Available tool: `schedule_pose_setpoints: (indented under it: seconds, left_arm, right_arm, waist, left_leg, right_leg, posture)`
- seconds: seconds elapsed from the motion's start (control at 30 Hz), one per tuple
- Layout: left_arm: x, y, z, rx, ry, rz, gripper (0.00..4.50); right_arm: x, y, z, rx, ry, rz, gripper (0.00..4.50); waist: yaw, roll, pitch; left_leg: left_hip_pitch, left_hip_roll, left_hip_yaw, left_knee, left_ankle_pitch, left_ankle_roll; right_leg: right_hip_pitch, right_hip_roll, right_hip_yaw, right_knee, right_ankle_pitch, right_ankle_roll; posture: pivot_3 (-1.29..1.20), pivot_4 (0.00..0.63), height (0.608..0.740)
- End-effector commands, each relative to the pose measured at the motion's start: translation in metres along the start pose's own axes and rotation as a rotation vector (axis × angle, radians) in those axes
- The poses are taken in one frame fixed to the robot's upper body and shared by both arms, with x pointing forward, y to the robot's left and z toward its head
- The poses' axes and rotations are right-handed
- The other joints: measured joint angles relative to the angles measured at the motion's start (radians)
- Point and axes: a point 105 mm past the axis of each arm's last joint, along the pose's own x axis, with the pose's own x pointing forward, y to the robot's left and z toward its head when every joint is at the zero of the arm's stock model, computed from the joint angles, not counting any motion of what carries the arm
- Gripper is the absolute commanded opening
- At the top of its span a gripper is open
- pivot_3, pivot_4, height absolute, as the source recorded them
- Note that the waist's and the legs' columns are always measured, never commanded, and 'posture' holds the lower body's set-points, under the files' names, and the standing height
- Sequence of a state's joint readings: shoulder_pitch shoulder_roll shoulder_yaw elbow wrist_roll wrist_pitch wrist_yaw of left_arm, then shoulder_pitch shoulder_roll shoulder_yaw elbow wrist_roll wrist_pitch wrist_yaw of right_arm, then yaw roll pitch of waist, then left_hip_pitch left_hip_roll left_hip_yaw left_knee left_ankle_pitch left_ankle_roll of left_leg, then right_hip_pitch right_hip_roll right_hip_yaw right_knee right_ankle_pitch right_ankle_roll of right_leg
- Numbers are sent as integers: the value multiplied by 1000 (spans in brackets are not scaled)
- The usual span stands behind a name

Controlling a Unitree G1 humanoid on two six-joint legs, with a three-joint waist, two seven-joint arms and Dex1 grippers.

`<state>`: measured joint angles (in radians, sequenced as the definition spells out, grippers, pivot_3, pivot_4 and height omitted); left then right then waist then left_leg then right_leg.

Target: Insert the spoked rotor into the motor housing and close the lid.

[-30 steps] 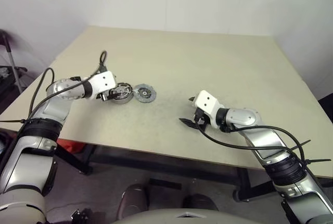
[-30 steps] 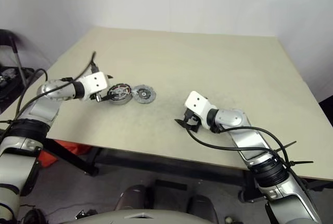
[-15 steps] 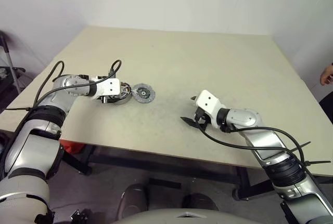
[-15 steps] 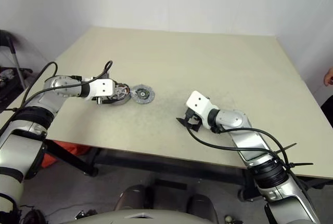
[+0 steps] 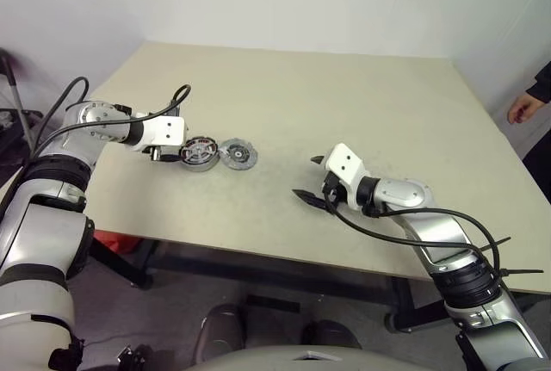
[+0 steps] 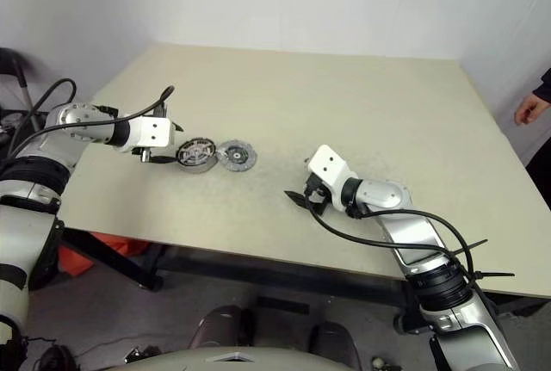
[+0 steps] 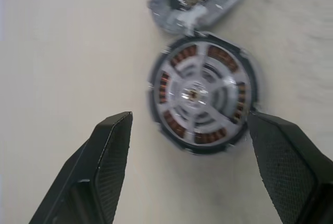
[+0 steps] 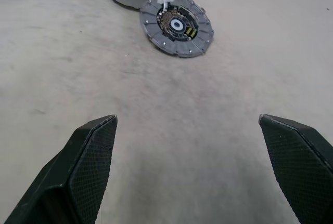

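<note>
The left claw hangs low over the left part of the desk, its two black fingers spread wide with nothing between them. Just right of its tips sits the housing, flat on the desk, a round disc with a dark rim, copper coils showing around a silver hub, and what looks like grey spokes lying across its face; whether that is the rotor seated inside I cannot tell for sure. One fingertip stands close beside the housing's rim, but I cannot tell whether they touch. Touching the housing on its right side lies a second grey disc, also flat, with a ring of small studs near its edge, a dark middle and a pale hub; this seems to be the lid, lying apart from the housing's top and not closed over it. Well to the right, nearer the front edge of the desk, the right claw points left toward the two discs from a distance, its fingers splayed wide and gripping nothing, with bare desk between them. A black cable loops along each arm. At the far right edge of the scene a person's hand shows beyond the desk.
</note>
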<state>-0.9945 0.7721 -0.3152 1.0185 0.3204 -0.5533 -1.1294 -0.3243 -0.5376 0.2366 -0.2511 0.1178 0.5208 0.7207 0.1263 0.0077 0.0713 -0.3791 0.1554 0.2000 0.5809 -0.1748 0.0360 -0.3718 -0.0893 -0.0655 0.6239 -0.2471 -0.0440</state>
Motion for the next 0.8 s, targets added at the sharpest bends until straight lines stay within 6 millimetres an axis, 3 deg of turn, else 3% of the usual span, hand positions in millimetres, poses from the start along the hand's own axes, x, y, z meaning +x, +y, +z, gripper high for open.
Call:
schedule_pose_setpoints:
  seconds: [0.03,0.53,0.8]
  left_arm:
    - [-11,11,1,23,10,18,3690]
    - [-1,12,-1,125,126,-103,3690]
    - [14,7,0,136,146,-122,3690]
  right_arm:
    - [-2,-8,16,-55,-53,-25,4486]
    - [5,-8,20,-56,-73,-69,4486]
    - [2,-11,20,-48,-75,-105,4486]
  waist:
    - [0,0,0]
    - [2,-1,1]
    - [3,-2,1]
  left_leg:
    - [0,0,0,0,0,0]
    - [0,0,0,0,0,-1]
    - [0,0,0,0,0,-1]
  right_leg:
    - [0,0,0,0,0,0]
    - [0,0,0,0,0,0]
    - [0,0,0,0,0,0]
  posture:
    - [0,0,740]
    - [0,0,740]
    - [0,0,740]
